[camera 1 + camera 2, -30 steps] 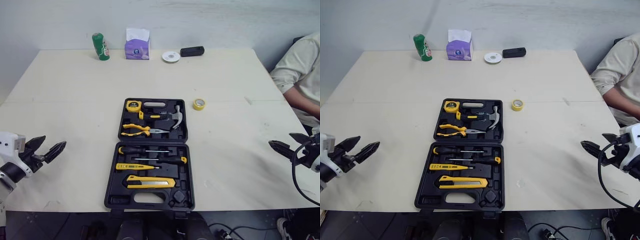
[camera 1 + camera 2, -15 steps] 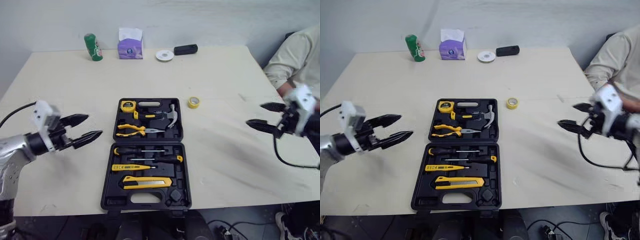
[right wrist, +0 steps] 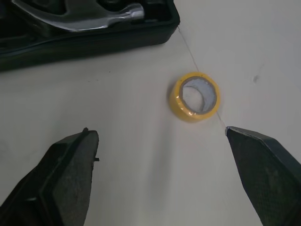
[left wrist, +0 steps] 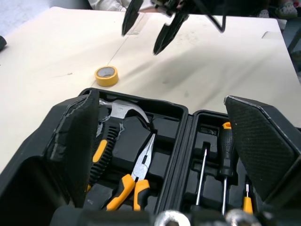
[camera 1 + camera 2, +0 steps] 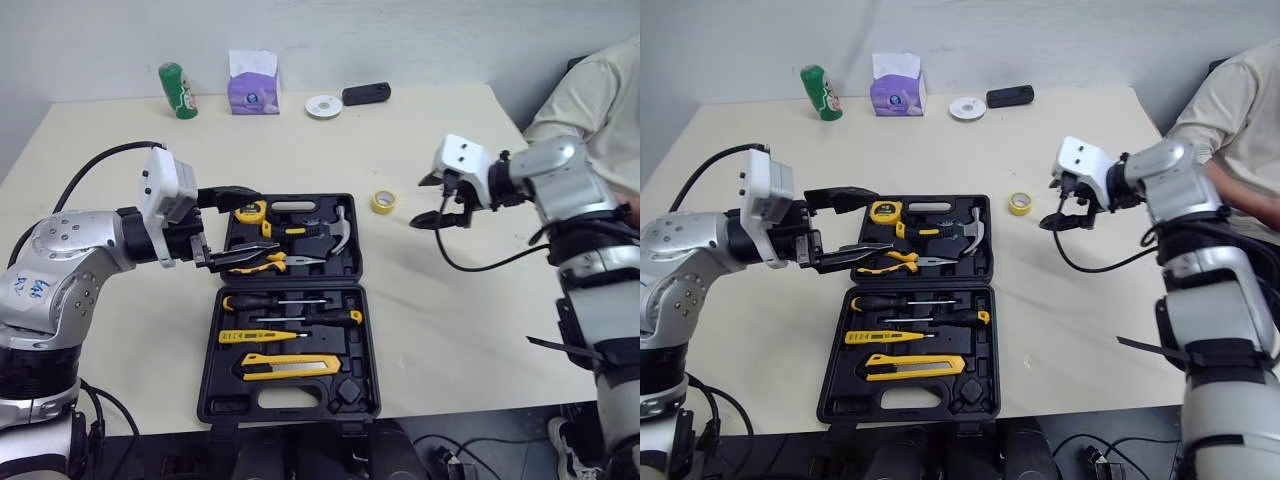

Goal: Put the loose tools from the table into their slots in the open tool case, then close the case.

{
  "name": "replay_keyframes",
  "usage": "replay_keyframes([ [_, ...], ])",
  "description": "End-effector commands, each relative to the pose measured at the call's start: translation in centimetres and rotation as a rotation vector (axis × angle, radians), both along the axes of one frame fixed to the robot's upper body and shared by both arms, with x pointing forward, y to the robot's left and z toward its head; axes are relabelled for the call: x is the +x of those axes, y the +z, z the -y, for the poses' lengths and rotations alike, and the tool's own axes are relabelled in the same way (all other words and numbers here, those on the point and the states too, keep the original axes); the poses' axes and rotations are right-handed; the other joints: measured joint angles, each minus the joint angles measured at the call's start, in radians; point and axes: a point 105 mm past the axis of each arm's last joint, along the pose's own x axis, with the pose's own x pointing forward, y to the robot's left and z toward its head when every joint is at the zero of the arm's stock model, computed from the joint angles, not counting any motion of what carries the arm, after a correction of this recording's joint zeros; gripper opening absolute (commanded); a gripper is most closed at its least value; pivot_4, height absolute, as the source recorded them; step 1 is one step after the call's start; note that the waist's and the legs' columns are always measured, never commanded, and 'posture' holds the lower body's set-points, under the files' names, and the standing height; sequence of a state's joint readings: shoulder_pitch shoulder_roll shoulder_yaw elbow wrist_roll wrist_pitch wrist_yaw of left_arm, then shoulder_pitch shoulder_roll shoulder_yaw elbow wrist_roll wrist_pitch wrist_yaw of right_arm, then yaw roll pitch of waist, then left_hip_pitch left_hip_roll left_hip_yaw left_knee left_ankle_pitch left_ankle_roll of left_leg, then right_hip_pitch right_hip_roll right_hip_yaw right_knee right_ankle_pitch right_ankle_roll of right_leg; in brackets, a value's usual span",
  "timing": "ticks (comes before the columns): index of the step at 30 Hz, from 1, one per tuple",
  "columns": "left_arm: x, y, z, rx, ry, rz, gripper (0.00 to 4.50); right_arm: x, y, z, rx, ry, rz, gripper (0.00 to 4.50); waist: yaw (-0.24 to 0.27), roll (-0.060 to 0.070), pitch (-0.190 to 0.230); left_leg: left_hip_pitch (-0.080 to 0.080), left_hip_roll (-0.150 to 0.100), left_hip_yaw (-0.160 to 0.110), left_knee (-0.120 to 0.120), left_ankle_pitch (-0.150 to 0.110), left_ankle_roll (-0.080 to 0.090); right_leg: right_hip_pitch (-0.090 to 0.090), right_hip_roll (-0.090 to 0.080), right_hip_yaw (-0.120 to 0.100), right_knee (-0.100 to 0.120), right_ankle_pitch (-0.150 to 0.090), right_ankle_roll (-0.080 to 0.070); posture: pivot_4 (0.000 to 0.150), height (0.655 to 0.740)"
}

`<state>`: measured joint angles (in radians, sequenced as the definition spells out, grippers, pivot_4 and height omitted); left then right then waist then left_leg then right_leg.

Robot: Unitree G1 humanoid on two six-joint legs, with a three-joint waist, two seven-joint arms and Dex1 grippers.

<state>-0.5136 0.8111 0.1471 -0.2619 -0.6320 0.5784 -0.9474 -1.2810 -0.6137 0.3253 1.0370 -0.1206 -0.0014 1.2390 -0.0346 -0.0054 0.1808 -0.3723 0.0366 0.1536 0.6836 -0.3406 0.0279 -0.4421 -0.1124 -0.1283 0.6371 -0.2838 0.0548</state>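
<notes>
The black tool case (image 5: 369, 350) lies open mid-table, holding a tape measure (image 5: 252, 211), hammer (image 5: 338, 230), pliers (image 5: 270, 262), screwdrivers (image 5: 300, 300) and a yellow utility knife (image 5: 290, 365). A loose yellow tape roll (image 5: 382, 201) lies on the table just right of the case's far half. My left gripper (image 5: 265, 222) hovers open over the far-left part of the case, above the pliers. My right gripper (image 5: 418, 204) hangs open just right of the tape roll (image 3: 194, 96), with nothing between its fingers.
Along the far edge stand a green can (image 5: 176, 91), a purple tissue pack (image 5: 252, 85), a white disc (image 5: 323, 106) and a black object (image 5: 366, 94). A person (image 5: 590, 90) sits at the table's right side, behind my right arm.
Both arms swung inward from the table's sides: the left gripper now sits over the case, the right beside the tape roll. The camera view also shifted slightly.
</notes>
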Motion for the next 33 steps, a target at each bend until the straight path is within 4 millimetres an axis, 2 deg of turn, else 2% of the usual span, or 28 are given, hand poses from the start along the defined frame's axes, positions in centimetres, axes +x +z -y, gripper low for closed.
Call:
replay_keyframes([
  [1, -0.1, 0.8, 0.1, -0.005, 0.007, 0.052, 4.48, 1.0, 0.9, -1.4, -0.049, 0.007, 0.086, 4.5, 0.0, 0.0, 0.0, 0.0, 0.0, 0.0, 0.0, 0.0, 0.0, 0.0, 0.0, 0.0, 0.0, 0.0, 0.0, 0.15, 0.7316],
  [13, 0.1, 1.3, 0.5, -0.041, 0.013, 0.062, 4.48, 2.7, -1.7, -4.1, -0.106, -0.069, 0.119, 4.5, -0.003, 0.0, 0.0, -0.001, 0.0, -0.001, 0.0, 0.001, 0.0, 0.0, -0.001, 0.0, 0.001, 0.0, 0.0, 0.15, 0.7316],
  [16, 0.0, 1.3, 0.6, -0.043, 0.015, 0.062, 4.5, 3.0, -2.2, -4.4, -0.114, -0.098, 0.125, 3.63, -0.01, 0.0, 0.0, -0.001, 0.0, -0.001, 0.0, 0.001, 0.0, 0.0, -0.001, 0.0, 0.001, 0.0, 0.0, 0.15, 0.7316],
  [20, -0.2, 1.2, 0.7, -0.044, 0.014, 0.057, 4.5, 3.4, -2.5, -4.5, -0.131, -0.125, 0.151, 1.59, -0.02, 0.0, 0.0, -0.001, 0.0, -0.001, 0.0, 0.001, 0.0, 0.0, -0.001, 0.0, 0.002, 0.0, 0.0, 0.15, 0.7316],
  [26, -0.4, 1.1, 0.7, -0.044, 0.014, 0.046, 4.5, 3.5, -3.3, -5.0, -0.118, -0.149, 0.153, 1.59, -0.023, 0.0, 0.0, -0.001, 0.0, -0.002, 0.0, 0.001, 0.0, 0.0, -0.001, 0.0, 0.002, 0.0, 0.0, 0.15, 0.7316],
  [33, -0.3, 1.0, 1.1, -0.044, 0.008, 0.04, 4.5, 4.0, -3.1, -5.4, -0.117, -0.172, 0.21, 1.59, -0.023, 0.0, 0.0, 0.0, 0.0, -0.002, 0.0, 0.002, -0.001, 0.0, -0.001, 0.0, 0.003, 0.0, 0.0, 0.15, 0.7316],
])
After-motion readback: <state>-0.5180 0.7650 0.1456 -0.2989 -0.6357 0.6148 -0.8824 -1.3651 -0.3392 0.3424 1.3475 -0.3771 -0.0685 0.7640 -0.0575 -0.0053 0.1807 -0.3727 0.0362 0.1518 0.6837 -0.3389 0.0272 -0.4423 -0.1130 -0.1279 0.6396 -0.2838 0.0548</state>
